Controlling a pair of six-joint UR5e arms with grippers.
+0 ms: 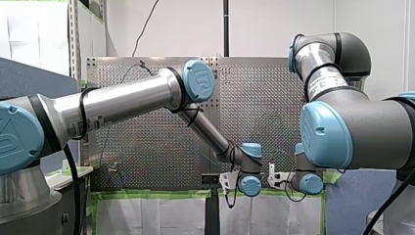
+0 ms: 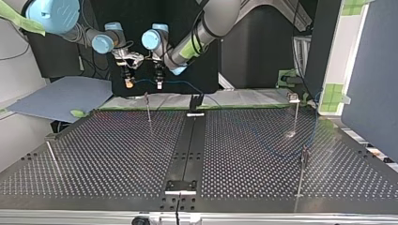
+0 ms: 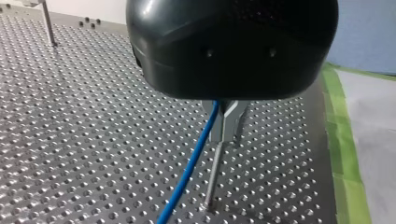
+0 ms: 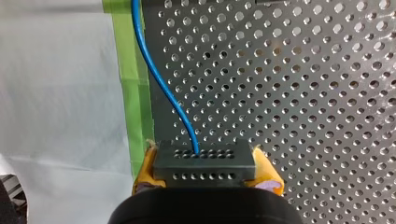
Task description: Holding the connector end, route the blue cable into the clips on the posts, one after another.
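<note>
In the right wrist view my right gripper (image 4: 206, 171) has its yellow pads (image 4: 268, 175) shut on the dark connector block (image 4: 205, 163). The blue cable (image 4: 161, 79) leaves the block and curves away over the table edge. Below my left gripper (image 3: 223, 133) a metal clip shows beside the blue cable (image 3: 189, 170), which hangs down toward the plate. A thin post (image 3: 212, 177) holds up that clip. In the top view both grippers hang side by side at the far edge, my right (image 2: 127, 80) and my left (image 2: 159, 82), with the cable (image 2: 143, 80) stretched between them.
More posts stand on the perforated table (image 2: 103, 154): one near the grippers (image 2: 148, 110), two at the top view's right (image 2: 296, 115) (image 2: 302, 173), one at its left (image 2: 51, 157). A black rail (image 2: 187, 140) runs down the middle. Green tape (image 3: 343, 154) marks the far edge.
</note>
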